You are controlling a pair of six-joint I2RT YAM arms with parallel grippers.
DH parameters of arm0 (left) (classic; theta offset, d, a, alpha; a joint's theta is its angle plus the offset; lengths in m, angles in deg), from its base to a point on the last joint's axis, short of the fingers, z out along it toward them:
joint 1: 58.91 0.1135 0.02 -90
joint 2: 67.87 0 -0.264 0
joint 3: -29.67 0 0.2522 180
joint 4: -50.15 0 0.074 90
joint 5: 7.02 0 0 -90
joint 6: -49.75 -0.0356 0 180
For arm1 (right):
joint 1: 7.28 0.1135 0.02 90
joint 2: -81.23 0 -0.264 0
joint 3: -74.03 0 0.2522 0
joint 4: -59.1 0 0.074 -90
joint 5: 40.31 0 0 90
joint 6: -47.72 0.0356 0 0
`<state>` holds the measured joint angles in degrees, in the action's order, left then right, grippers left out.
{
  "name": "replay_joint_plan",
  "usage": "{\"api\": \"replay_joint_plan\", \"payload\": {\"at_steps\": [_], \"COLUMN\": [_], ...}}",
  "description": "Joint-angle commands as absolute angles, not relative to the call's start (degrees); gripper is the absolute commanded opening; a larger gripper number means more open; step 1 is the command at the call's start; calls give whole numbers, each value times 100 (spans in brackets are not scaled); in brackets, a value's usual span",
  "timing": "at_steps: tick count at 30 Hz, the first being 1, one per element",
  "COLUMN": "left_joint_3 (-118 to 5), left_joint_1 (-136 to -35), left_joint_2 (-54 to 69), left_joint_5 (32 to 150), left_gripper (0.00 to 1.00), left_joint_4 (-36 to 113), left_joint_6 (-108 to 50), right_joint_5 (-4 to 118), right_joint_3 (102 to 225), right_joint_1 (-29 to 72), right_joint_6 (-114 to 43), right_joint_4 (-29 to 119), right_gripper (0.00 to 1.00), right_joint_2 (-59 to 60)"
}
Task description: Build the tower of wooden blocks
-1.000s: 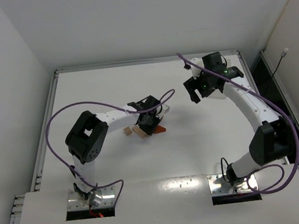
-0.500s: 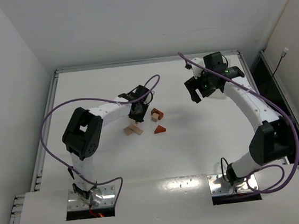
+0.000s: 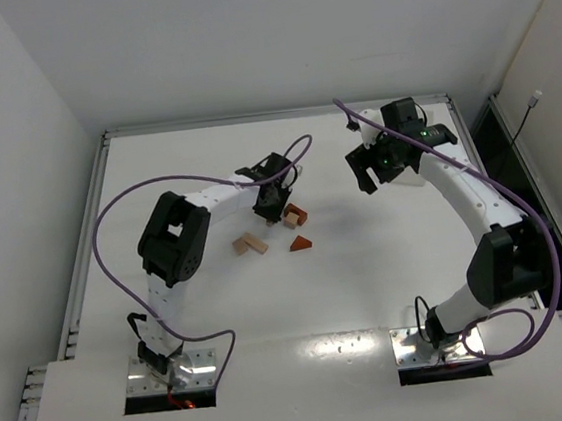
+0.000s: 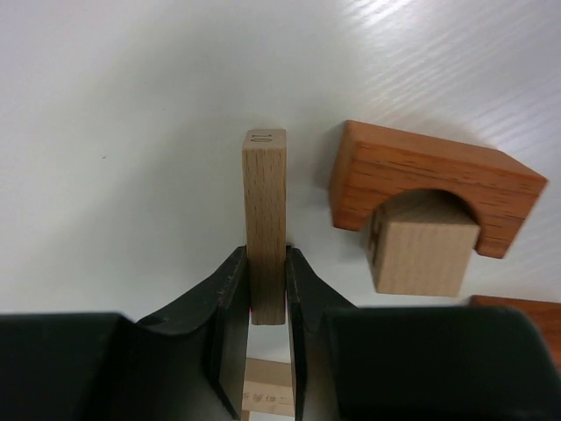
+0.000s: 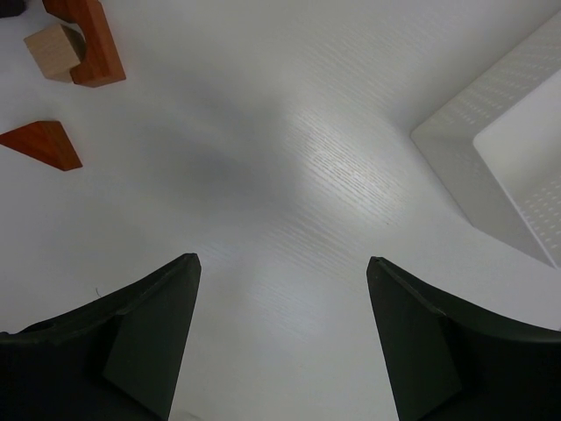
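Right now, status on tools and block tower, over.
Left tool shut on tan plank. Right tool open, empty, by white tray. No tower yet; arch and cube sit beside plank.

We log loose blocks: red-brown arch (image 4: 429, 175) lying flat, tan cube (image 4: 422, 256) in its opening; slim tan plank (image 4: 265, 202) at its 9 o'clock, clamped by left gripper (image 4: 265, 263); red wedge (image 3: 301, 243) at 6 o'clock.

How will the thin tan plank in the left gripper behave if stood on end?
The tan plank looks like stiff solid wood, so it should not flex. It is long with a small end face, so on end it would probably tip easily. The left gripper pinches only one end, so a nudge might pivot it.
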<state>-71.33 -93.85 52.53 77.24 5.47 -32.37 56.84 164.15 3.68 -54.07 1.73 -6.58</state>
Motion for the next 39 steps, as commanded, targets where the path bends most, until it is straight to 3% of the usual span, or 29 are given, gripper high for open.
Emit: {"api": "replay_joint_plan", "payload": {"at_steps": [1,16,27,32,39], "left_joint_3": [-7005,-6301,-6485,-6671,-6671], "left_joint_1": [-9609,-10558,-9971,-9276,-8853], "left_joint_2": [5262,4454,4278,4164,4409], "left_joint_5": [7972,7893,7551,8419,11210], "left_gripper": [0,0,0,0,0], "left_joint_4": [562,852,852,1125,1634], "left_joint_6": [-3375,-3603,-3270,-2893,-2575], "right_joint_5": [5777,5891,5891,6005,6058], "right_joint_3": [16663,16548,16496,16496,16548], "right_joint_1": [344,344,344,344,344], "right_joint_6": [-5379,-5379,-5379,-5265,-5212], "right_joint_4": [289,289,289,289,236], "right_gripper": [74,74,74,74,74], "right_joint_2": [-666,-613,-560,-508,-621]}}
